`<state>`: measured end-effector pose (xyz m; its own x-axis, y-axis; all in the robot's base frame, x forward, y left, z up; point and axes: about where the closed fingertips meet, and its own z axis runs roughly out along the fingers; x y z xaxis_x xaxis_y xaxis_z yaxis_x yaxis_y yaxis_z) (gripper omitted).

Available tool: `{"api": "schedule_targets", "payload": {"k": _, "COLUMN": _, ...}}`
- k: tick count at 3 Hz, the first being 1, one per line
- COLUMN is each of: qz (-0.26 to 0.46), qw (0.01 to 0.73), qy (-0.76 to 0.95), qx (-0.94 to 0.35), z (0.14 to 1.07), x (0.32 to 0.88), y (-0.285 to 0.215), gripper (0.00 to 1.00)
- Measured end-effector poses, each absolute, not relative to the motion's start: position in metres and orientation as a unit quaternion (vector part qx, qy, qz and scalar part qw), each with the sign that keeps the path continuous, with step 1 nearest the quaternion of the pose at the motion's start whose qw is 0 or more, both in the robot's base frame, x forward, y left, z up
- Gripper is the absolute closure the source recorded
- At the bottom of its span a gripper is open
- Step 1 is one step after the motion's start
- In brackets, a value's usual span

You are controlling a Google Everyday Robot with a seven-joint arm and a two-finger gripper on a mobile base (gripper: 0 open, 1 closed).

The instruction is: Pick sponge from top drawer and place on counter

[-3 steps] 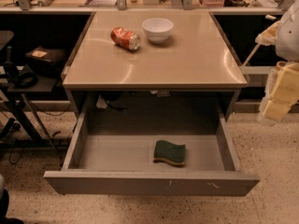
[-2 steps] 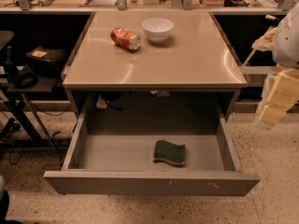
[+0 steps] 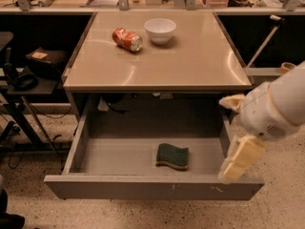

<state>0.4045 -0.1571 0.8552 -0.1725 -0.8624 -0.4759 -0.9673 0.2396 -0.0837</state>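
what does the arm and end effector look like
The arm is smooth, rounded white plastic with a small patch of vent holes and a faint seam. The end effector, at the right by the top drawer front corner, is blocky and cream-yellow. No cables or markings show.

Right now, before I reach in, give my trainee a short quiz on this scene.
1. True or false: the sponge lies in the open drawer.
2. Fill in: on the counter, the can lies on its ____, left of the bowl.
3. Where is the claw?
A) over the bowl
B) by the drawer's right front corner, apart from the sponge
C) touching the can

Key: 1 true; 2 side; 3 B.
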Motion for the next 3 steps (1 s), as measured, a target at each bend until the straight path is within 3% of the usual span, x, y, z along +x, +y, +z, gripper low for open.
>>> {"api": "schedule_targets", "payload": {"k": 1, "qz": 0.185, "qw": 0.212, "qy": 0.75, "qx": -0.598, "z": 0.759, "x": 0.397, "y": -0.112, "gripper": 0.0}}
{"api": "schedule_targets", "payload": {"k": 2, "qz": 0.227, "qw": 0.148, "qy": 0.763, "qx": -0.587, "z": 0.619, "x": 0.403, "y": -0.073, "gripper": 0.0}}
{"api": "schedule_targets", "payload": {"k": 3, "qz": 0.227, "qw": 0.148, "qy": 0.763, "qx": -0.587, "z": 0.624, "x": 0.403, "y": -0.074, "gripper": 0.0}}
